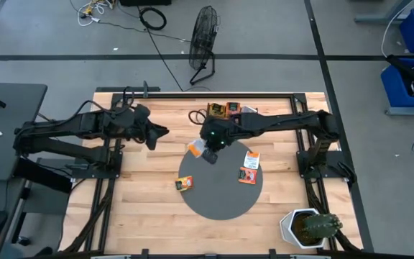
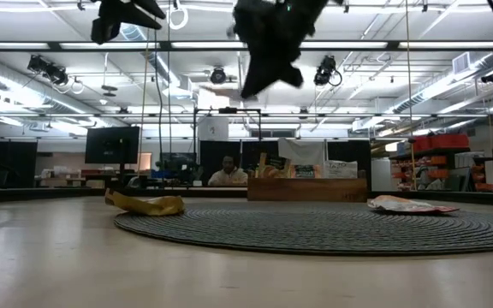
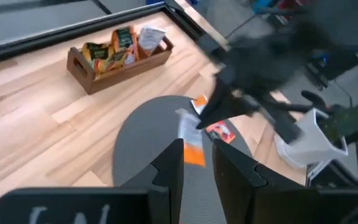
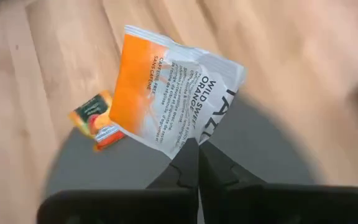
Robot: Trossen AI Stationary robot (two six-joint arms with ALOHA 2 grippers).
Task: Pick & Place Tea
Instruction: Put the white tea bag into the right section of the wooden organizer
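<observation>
The wooden table [image 1: 149, 187] carries a round grey mat [image 1: 218, 198] at its middle. At the far edge stands a brown wooden tray [image 1: 225, 109] with several tea sachets upright in it. A white pot with a cactus [image 1: 309, 227] sits at the near right corner.

The right arm reaches in from the right, and the right gripper [image 4: 194, 155] hangs above the far left part of the mat, its fingers pinched tight on the edge of 1 white-and-orange sachet [image 4: 169, 93], which is lifted clear of the mat. The left gripper [image 3: 197, 163] waits above the wood left of the mat, its fingers narrowly parted with nothing between them.

3 more sachets lie flat on the mat: 1 orange one [image 1: 184, 184] at the near left, and 2 on the right, a white-and-orange one [image 1: 252, 160] touching an orange-red one [image 1: 247, 175].
</observation>
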